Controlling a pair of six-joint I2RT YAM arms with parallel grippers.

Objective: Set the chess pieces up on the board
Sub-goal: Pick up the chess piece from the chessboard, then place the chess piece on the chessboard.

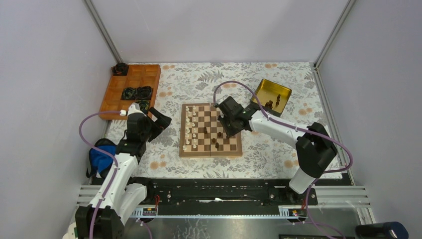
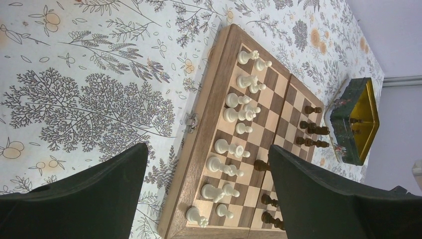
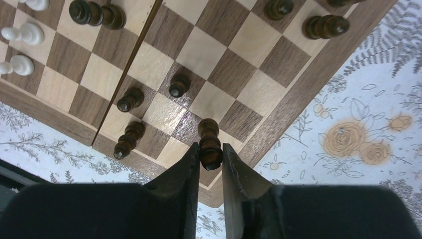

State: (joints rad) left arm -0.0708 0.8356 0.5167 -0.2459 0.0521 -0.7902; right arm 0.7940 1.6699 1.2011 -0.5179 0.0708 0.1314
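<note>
The table carries the board at its middle. A yellow tin towards the far right corner holds a few more dark chessmen.

The left gripper hangs wide open and empty off the board's left edge, so it poses little risk where it is.

The right gripper is over the right half of the board, closed narrowly on one dark piece above the outermost row, close to the border. I cannot tell whether its base touches the square.

The main danger is the release. If the piece sits tilted or is let go above the wood, it will likely topple and roll over the border onto the table.

Three neighbouring dark pieces stand close by, and fingers that spread or lift carelessly could knock them over. The white pieces along the left edge are well clear.
</note>
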